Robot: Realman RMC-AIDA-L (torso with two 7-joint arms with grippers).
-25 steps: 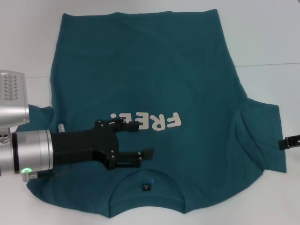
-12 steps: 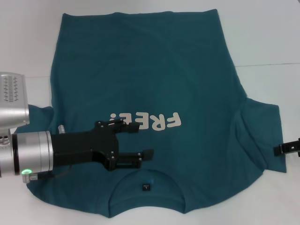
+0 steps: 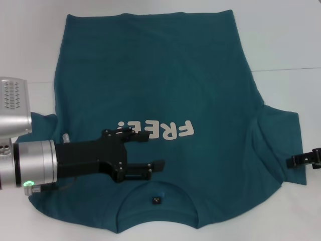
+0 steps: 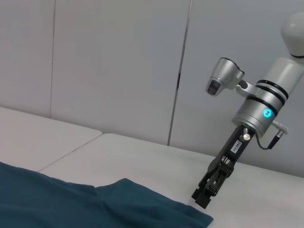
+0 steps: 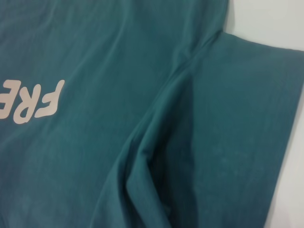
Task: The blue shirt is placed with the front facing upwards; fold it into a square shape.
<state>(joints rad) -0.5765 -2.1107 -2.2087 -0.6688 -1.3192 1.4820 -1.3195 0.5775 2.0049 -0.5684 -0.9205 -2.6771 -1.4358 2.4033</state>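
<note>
The blue shirt lies spread flat on the white table, front up. Its cream "FREE!" lettering runs across the chest and the collar is at the near edge with a small dark neck label. My left gripper hovers over the chest just above the collar, open, with nothing between its fingers. My right gripper reaches in from the right, at the outer edge of the right sleeve. In the left wrist view the right gripper points down at that sleeve's corner. The right wrist view shows the sleeve and the lettering.
White table surrounds the shirt, with a seam line running across it. The left sleeve lies under my left arm. A grey panelled wall stands behind the table.
My right gripper has slid inward from the right edge toward the sleeve. The left gripper and the shirt have not moved.
</note>
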